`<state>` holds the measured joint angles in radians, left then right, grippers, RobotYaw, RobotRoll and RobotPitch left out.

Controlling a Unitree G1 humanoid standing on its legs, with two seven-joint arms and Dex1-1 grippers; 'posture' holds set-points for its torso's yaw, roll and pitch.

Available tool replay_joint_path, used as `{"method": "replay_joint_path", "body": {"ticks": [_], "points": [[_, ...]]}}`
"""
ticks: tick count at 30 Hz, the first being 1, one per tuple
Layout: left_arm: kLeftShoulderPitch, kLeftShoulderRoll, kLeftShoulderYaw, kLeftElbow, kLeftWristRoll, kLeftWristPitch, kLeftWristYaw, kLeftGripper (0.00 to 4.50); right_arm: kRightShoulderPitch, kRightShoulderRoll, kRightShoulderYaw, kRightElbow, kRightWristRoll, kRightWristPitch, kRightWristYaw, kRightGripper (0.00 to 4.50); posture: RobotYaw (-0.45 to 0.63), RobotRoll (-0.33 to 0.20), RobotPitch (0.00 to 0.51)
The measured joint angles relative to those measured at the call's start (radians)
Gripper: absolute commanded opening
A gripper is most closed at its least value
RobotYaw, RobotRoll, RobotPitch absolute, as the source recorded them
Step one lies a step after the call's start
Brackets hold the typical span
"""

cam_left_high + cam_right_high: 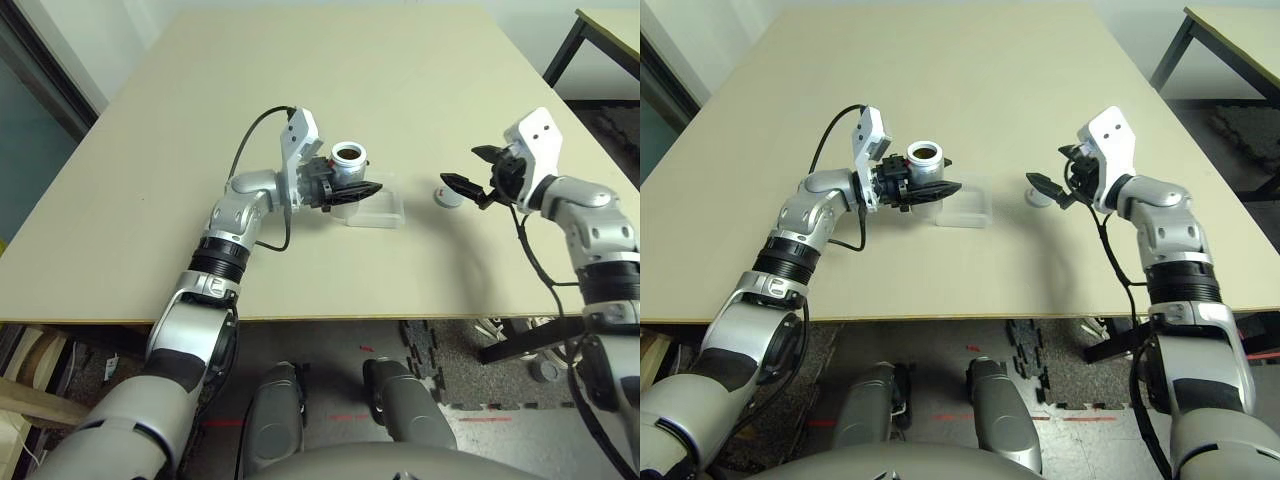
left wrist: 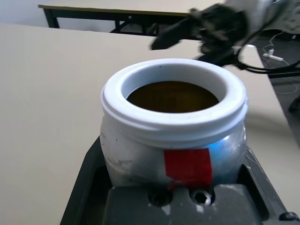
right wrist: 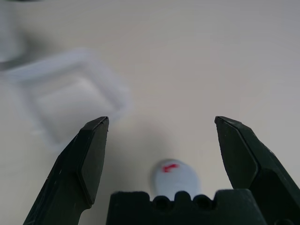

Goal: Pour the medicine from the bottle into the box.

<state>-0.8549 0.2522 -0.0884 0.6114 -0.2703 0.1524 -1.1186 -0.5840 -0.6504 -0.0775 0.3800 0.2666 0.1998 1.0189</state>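
Bottle (image 2: 173,154), round-mouthed, metallic, red-patched

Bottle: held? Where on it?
Yes, the left pincer grips the bottle around its body, below the white neck ring.

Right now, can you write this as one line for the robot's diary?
left gripper: holding open bottle | right gripper: open, empty | cap: on table

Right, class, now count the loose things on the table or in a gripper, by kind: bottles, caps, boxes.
Silver cylindrical bottle with a red patch: 1
Round grey-white cap with a red mark: 1
Clear square plastic box: 1
Total: 3
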Motion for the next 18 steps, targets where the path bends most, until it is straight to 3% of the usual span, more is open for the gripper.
{"method": "replay_joint_path", "body": {"ticks": [6,18], "points": [[-0.025,0.006,0.002,0.048,0.013,-0.030,0.006,2.65,0.028,-0.020,0.012,-0.084,0.070,0.008,0.172,4.50,-0.21,0.000,0.113],[-0.049,0.041,0.030,0.112,0.027,-0.070,0.016,2.65,0.050,0.005,0.060,-0.078,0.089,0.028,0.253,4.50,-0.19,0.000,0.106]]}}
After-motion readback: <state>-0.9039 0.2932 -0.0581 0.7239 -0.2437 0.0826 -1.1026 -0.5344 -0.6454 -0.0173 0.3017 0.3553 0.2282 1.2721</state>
